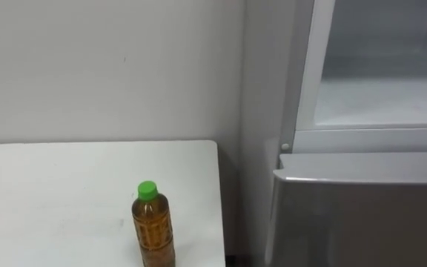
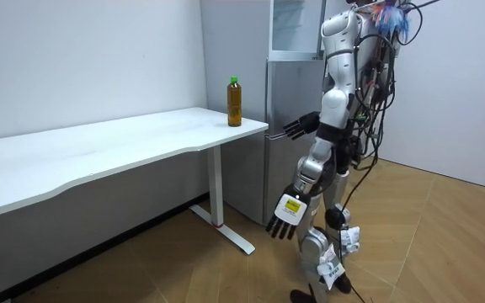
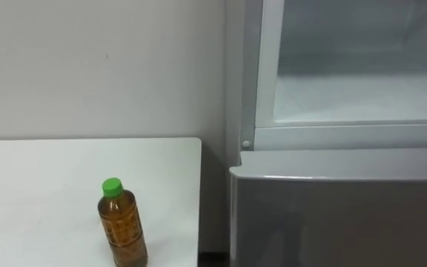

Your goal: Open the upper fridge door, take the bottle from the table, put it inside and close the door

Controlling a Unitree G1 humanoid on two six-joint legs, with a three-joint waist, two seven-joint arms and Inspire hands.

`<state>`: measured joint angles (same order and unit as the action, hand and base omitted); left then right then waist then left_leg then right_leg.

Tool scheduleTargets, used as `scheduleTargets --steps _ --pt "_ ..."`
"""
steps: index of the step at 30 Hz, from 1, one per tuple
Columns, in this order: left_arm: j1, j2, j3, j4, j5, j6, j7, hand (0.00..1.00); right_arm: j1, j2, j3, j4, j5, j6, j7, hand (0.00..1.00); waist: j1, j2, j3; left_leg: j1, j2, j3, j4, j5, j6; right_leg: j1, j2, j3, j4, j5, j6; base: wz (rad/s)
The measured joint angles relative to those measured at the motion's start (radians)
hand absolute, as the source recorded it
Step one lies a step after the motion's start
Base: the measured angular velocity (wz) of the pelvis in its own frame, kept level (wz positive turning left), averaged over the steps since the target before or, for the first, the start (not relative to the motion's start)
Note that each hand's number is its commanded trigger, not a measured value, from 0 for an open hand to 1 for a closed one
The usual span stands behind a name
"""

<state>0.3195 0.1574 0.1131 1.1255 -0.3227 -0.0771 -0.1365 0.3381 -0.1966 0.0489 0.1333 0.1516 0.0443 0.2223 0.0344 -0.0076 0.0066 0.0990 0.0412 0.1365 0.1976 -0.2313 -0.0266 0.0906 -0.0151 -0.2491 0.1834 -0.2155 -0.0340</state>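
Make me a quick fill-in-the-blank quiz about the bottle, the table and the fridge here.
The bottle has a ___ cap.
It stands upright on the ___ table.
The upper fridge compartment is ___.
The left hand and right hand hold ___.
Missing words: green, white, open, nothing.

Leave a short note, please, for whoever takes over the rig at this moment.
Left hand: open, hanging low beside the leg, holding nothing.
Right hand: open, held out at waist height toward the fridge, holding nothing.
Bottle: upright on the white table, near the corner next to the fridge.
Upper fridge: looks open, its white inside showing.
Done: bottle not yet picked up.
Left: grasp the bottle, lift it and set it in the upper fridge.
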Motion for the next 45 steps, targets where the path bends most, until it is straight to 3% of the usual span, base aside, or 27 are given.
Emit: scheduleTargets --steps 5,11,16,20,26,29,38,40,42,45 --pt "0.0 0.0 0.0 0.001 0.001 0.001 -0.002 0.0 0.001 -0.007 0.003 -0.061 -0.004 0.03 0.0 0.0 0.006 -0.001 0.0029 -0.001 0.001 0.009 0.0 0.0 0.0 -0.006 -0.001 0.003 0.007 0.001 -0.001 -0.05" --pt "0.0 0.0 -0.012 -0.006 0.003 0.002 -0.006 0.0 0.0 -0.044 0.005 -0.147 -0.004 0.086 0.006 0.0 0.046 0.0 0.0047 -0.005 0.002 0.027 0.002 0.0 0.001 -0.026 -0.003 0.027 0.038 0.001 -0.001 -0.12" --pt "-0.001 0.0 -0.019 -0.016 0.004 0.002 -0.006 0.0 -0.001 -0.058 0.005 -0.217 -0.004 0.092 0.03 0.0 0.05 0.002 0.0049 -0.014 0.002 0.027 0.003 0.003 0.004 -0.041 -0.004 0.03 0.044 0.001 -0.003 0.0" --pt "-0.002 0.002 -0.018 -0.003 0.01 0.002 -0.006 0.0 -0.002 -0.098 0.005 -0.338 -0.003 0.131 0.052 0.0 0.057 0.004 0.0051 -0.014 0.004 0.029 0.006 0.003 0.005 -0.042 -0.003 0.031 0.049 0.003 -0.005 -0.01" --pt "-0.002 0.007 -0.016 0.018 0.011 0.004 -0.008 0.0 -0.005 -0.125 -0.014 -0.393 -0.005 0.145 0.077 0.0 0.083 -0.008 0.0064 -0.022 0.004 0.031 0.007 0.006 0.005 -0.053 -0.003 0.029 0.055 0.004 -0.007 0.0" --pt "-0.002 0.015 -0.015 0.016 0.011 0.005 -0.012 0.0 -0.026 -0.124 -0.018 -0.402 -0.005 0.145 0.086 0.0 0.085 -0.02 0.0107 -0.023 0.006 0.031 0.007 0.007 0.004 -0.054 -0.002 0.028 0.054 0.005 -0.009 0.0" --pt "-0.006 0.021 -0.016 0.017 0.011 0.005 -0.012 0.0 -0.103 -0.109 -0.025 -0.508 0.057 0.141 0.112 0.0 0.086 -0.025 0.0088 -0.021 0.007 0.029 0.007 0.008 0.004 -0.04 0.001 0.026 0.033 0.012 -0.009 0.02" --pt "-0.007 0.021 -0.016 0.017 0.011 0.006 -0.012 0.0 -0.14 -0.084 -0.024 -0.544 0.091 0.117 0.113 0.0 0.086 -0.026 0.0066 -0.021 0.007 0.028 0.007 0.008 0.004 -0.038 0.002 0.025 0.027 0.013 -0.008 0.02" --pt "-0.009 0.023 -0.008 0.022 0.02 0.006 -0.011 0.0 -0.202 -0.069 -0.025 -0.578 0.147 0.062 0.106 0.0 0.085 -0.031 -0.0024 -0.019 0.007 0.025 0.006 0.008 0.004 -0.036 0.002 0.022 0.019 0.016 -0.007 0.06" --pt "0.0 0.035 0.001 0.022 0.032 0.007 -0.008 0.0 -0.25 -0.06 -0.025 -0.59 0.218 0.009 0.105 0.0 0.085 -0.045 -0.0109 -0.017 0.007 0.021 0.005 0.008 0.004 -0.017 0.003 0.013 0.013 0.017 -0.005 0.1"
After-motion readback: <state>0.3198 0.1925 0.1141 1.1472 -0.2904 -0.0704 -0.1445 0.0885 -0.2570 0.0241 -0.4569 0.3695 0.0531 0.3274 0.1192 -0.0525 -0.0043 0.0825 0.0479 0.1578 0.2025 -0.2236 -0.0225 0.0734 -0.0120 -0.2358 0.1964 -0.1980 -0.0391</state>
